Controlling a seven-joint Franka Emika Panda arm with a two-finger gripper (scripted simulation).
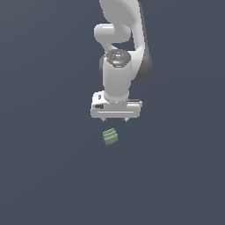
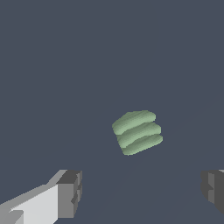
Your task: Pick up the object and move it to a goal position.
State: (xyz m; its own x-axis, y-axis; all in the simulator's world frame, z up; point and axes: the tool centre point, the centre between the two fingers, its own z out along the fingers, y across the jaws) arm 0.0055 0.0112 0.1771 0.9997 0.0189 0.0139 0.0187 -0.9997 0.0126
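The object (image 1: 110, 136) is a small pale green lump with horizontal ridges, lying on the dark grey floor. In the exterior view it sits just below my white gripper (image 1: 114, 119), slightly toward that view's left, with a gap between them. The fingertips (image 1: 126, 119) point down and stand wide apart, with nothing between them. In the wrist view the object (image 2: 137, 132) lies ahead of the gripper (image 2: 142, 192), whose two grey fingers (image 2: 70, 192) show far apart and empty.
The flat dark grey floor (image 1: 48, 176) fills both views. The white arm (image 1: 118, 39) rises above the gripper in the exterior view. No goal marker shows.
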